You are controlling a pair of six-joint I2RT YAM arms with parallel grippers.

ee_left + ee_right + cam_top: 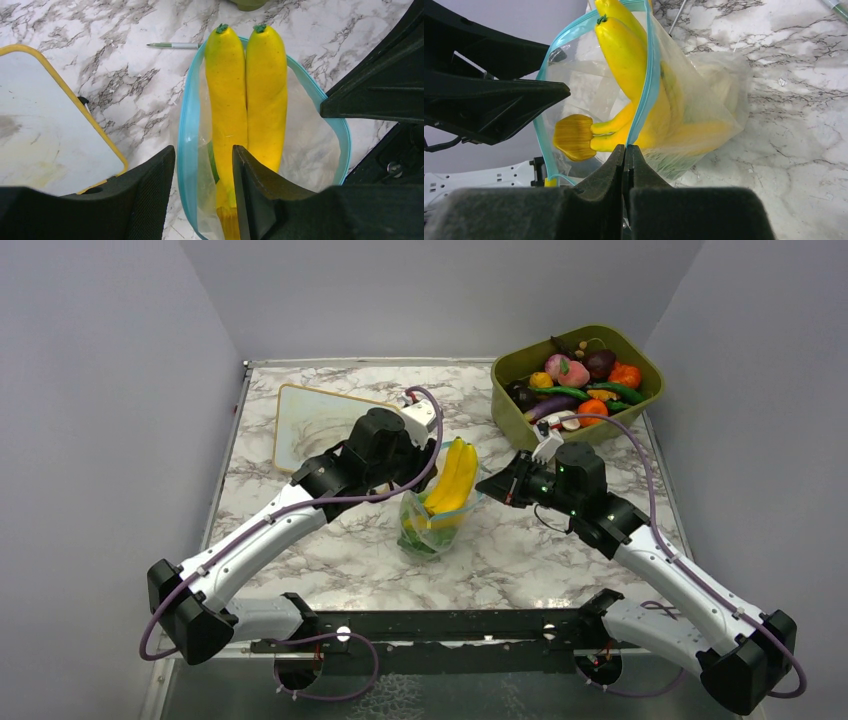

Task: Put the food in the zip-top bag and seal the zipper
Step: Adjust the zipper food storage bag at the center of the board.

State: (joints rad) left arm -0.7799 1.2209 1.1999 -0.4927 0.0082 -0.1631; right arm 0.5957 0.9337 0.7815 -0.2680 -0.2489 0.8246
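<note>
Two bananas [225, 100] are stood in the zip-top bag [714, 100], tips left poking out. The zipper [651, 75] is pinched by the clenched right gripper [625, 150]. Its other side is straddled by the left gripper [204, 150], fingers parted.

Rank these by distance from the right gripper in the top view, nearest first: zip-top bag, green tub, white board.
1. zip-top bag: the right gripper is pinching its rim, and the bag sits just to the gripper's left.
2. green tub: behind the gripper, at the far right.
3. white board: across on the far left, beyond the bag.
</note>
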